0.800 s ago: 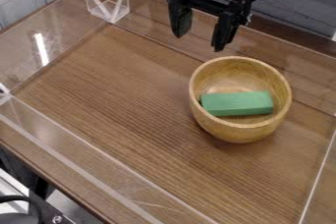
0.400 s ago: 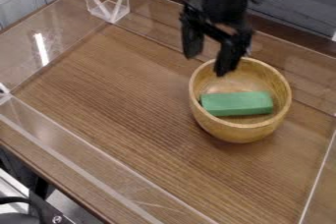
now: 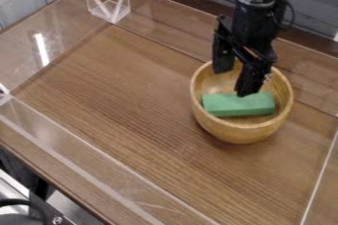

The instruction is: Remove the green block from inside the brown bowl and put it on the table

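The green block, a small flat bright-green rectangle, lies flat inside the brown bowl, its long side running roughly three to nine o'clock. The bowl, round, thick-walled, honey-coloured within, stands upright on the dark wood-grain counter, toward its three o'clock side.

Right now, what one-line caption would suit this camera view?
Open gripper pointing down over the green block lying in the bowl.
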Action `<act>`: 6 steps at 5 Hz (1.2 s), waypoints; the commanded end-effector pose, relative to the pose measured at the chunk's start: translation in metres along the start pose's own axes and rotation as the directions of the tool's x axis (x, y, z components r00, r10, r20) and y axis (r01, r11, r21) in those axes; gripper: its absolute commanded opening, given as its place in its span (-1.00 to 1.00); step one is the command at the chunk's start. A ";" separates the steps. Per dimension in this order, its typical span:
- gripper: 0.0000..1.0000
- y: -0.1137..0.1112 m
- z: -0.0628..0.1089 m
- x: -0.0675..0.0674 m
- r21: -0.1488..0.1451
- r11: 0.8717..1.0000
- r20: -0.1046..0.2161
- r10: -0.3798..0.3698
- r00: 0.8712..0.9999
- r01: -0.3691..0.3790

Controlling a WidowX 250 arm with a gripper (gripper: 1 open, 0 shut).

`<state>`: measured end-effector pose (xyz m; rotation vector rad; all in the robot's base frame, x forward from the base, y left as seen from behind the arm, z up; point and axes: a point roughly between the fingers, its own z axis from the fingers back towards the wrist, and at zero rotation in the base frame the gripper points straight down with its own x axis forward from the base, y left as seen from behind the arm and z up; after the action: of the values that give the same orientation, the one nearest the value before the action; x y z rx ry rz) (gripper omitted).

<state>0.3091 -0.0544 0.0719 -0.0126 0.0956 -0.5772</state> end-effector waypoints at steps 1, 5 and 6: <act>1.00 -0.002 0.005 0.007 0.029 0.999 0.059 -0.040 0.997 0.038; 1.00 0.005 -0.013 0.010 0.030 0.998 0.085 -0.056 0.995 0.054; 1.00 0.007 -0.016 0.010 0.030 0.998 0.089 -0.053 0.995 0.051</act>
<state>0.3137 -0.0554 0.0429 -0.0187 0.0429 -0.6369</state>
